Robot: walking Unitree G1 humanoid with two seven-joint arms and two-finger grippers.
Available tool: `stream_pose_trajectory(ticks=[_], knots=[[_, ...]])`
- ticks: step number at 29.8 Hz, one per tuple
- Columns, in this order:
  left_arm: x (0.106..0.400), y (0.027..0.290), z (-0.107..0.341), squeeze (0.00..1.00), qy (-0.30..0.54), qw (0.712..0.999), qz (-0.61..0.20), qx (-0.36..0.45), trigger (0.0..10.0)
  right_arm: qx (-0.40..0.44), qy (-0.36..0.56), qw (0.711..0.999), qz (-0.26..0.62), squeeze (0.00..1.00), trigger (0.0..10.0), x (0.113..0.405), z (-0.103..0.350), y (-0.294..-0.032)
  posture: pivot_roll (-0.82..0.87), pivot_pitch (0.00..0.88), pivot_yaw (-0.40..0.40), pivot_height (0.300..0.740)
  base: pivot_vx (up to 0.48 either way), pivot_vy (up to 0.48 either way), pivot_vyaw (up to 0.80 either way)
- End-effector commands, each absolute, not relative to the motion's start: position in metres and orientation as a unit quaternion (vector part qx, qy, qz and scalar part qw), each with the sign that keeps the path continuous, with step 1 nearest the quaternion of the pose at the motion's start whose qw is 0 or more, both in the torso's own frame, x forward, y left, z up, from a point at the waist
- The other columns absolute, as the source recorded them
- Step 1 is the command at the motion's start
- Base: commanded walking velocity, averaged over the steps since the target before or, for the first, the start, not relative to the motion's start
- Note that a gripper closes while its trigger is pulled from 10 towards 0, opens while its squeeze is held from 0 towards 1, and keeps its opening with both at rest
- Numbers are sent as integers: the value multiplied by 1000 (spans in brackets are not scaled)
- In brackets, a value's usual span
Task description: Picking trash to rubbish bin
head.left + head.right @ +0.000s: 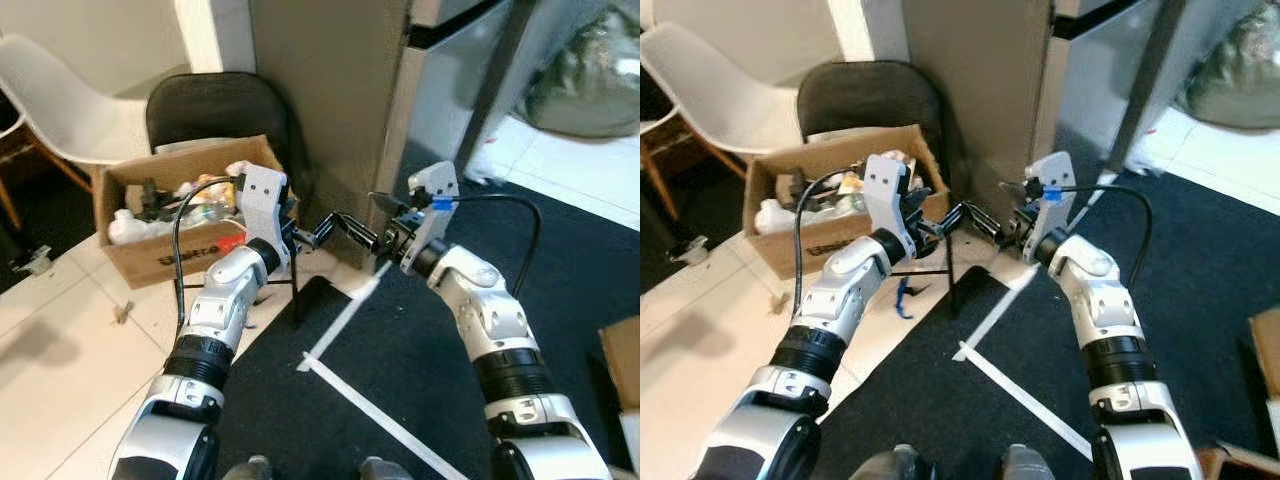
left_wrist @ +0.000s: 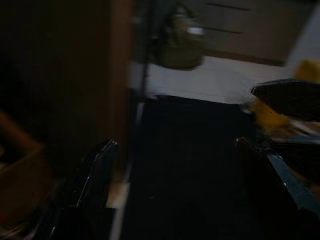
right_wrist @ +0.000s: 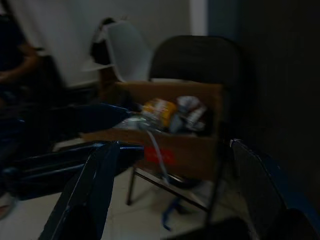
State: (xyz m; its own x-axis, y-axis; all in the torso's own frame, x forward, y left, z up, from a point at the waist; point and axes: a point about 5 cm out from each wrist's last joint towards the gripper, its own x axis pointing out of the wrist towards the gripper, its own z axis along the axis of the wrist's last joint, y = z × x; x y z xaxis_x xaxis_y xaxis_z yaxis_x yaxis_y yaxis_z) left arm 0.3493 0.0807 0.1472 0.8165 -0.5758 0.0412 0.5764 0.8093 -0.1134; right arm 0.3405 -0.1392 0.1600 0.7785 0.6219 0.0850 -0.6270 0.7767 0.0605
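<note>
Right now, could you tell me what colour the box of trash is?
Brown cardboard box, clearest in the left eye view.

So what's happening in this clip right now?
The robot stands on a dark carpet facing a cardboard box full of trash, which sits on a black chair. Both arms are raised in front of it, left gripper and right gripper open and empty, fingertips nearly meeting just beside the box.

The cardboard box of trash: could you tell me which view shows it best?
The left eye view: the cardboard box is bright, its contents seen from above. The right eye view matches it; the right wrist view is dim and side-on; the left wrist view is too dark.
</note>
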Motion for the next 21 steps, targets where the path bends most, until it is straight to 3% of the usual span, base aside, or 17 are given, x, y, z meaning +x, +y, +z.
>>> stream_pose_trajectory(ticks=[1,21], knots=[[348,81,142,0,8,951,-303,-61,10000,46,-25,939,340,0,10000,339,157,-134,-59,0,5,740,-304,0,0],[348,81,142,0,7,951,-302,-63,10000,46,-27,939,340,0,10000,339,157,-135,-59,0,5,740,-303,0,0]])
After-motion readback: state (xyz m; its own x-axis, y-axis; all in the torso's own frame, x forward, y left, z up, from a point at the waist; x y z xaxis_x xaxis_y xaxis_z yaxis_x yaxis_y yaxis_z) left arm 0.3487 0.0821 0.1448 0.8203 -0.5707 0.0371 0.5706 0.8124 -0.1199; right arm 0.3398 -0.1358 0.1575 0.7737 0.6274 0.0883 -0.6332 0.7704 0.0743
